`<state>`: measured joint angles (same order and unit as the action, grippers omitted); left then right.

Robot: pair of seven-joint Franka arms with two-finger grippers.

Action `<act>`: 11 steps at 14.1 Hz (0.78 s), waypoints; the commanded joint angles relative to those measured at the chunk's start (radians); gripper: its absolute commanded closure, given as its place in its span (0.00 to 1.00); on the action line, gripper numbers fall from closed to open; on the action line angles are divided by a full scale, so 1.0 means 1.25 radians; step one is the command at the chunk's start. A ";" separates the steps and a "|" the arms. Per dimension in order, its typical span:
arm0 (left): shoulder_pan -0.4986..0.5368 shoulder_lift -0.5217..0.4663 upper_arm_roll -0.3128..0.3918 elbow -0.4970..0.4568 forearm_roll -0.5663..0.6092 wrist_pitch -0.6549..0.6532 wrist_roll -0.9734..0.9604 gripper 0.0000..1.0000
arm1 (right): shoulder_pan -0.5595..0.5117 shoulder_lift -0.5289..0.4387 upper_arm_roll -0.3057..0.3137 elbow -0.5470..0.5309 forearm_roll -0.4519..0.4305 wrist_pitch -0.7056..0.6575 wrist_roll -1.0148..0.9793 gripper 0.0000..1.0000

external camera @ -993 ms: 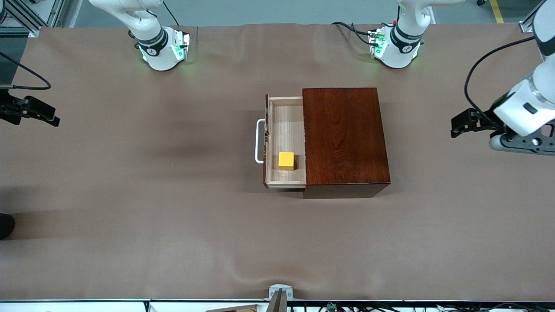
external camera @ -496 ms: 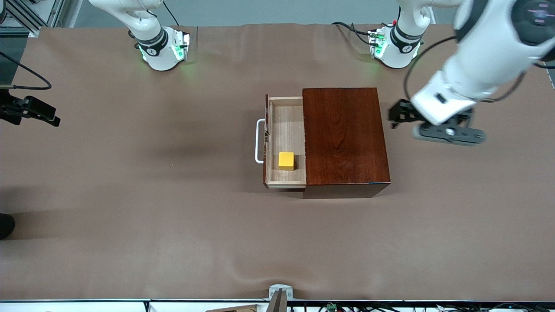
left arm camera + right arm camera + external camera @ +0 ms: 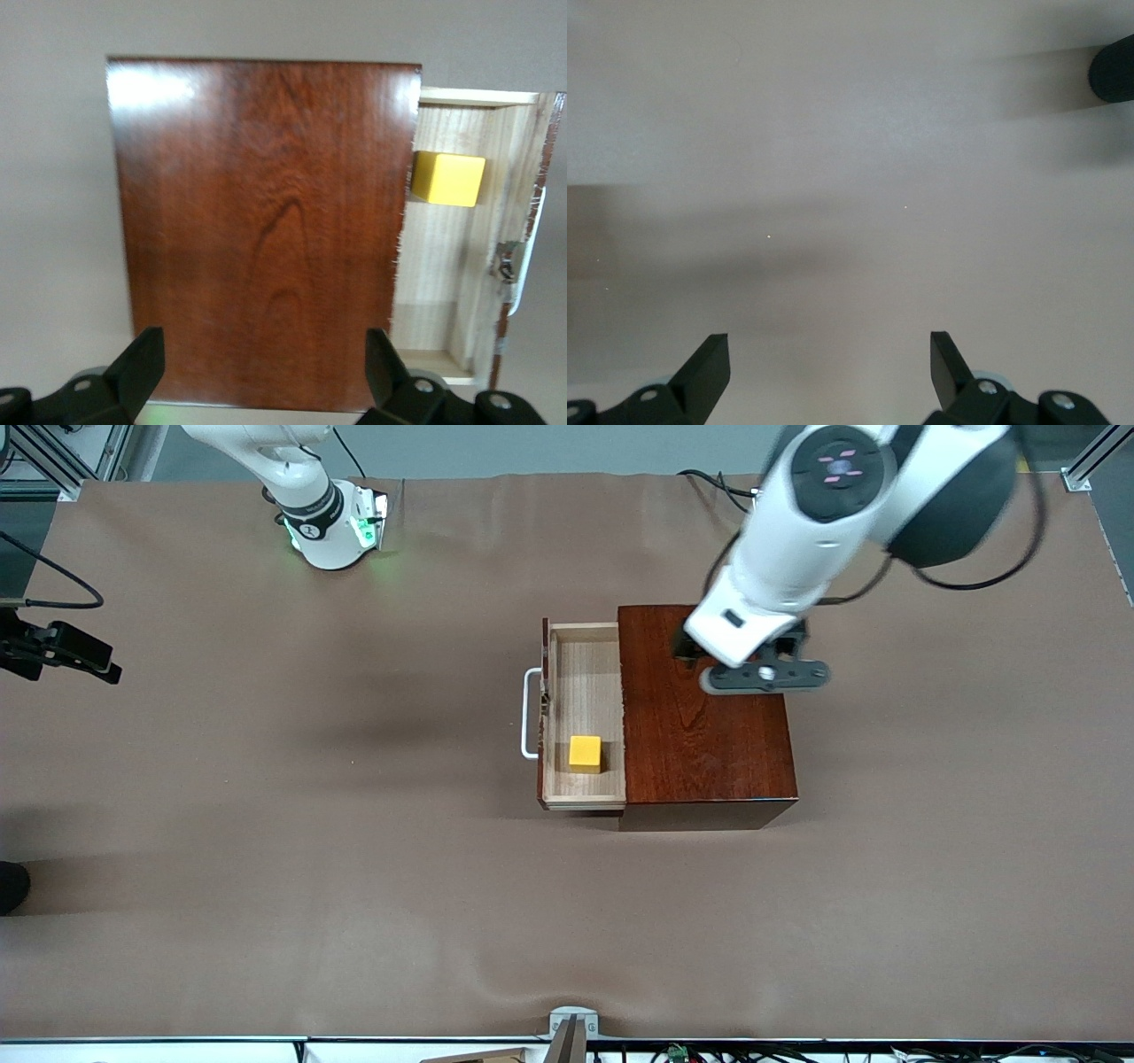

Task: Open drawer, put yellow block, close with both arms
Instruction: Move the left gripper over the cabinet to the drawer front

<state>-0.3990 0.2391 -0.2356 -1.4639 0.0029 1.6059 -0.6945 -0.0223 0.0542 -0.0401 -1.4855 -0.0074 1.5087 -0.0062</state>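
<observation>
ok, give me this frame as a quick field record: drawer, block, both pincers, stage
drawer: pulled out of the wooden box toward the right arm's end, white handle free
yellow block: in the drawer, at its end nearer the front camera
left pincer: open, holding nothing, over the box top
right pincer: open, holding nothing, over bare table cloth at the right arm's end; arm waits
stage: block placed, drawer not yet closed

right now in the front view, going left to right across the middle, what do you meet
right gripper → white handle → yellow block in the open drawer → wooden box; the left gripper hangs over that box's top, so it has no place of its own.
</observation>
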 commanded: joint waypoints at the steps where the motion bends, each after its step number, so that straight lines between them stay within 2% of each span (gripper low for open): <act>1: -0.045 0.061 0.004 0.051 0.007 0.006 -0.120 0.00 | -0.013 -0.019 0.010 -0.012 -0.008 0.004 0.005 0.00; 7: -0.102 0.124 0.004 0.053 0.004 0.117 -0.380 0.00 | -0.013 -0.019 0.010 -0.012 -0.005 0.004 0.005 0.00; 11: -0.172 0.141 0.008 0.052 0.015 0.120 -0.612 0.00 | -0.010 -0.018 0.010 -0.012 -0.004 0.008 0.005 0.00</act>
<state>-0.5797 0.4018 -0.2349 -1.4243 0.0037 1.7592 -1.3413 -0.0224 0.0541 -0.0400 -1.4854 -0.0073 1.5115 -0.0059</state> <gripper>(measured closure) 0.000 0.000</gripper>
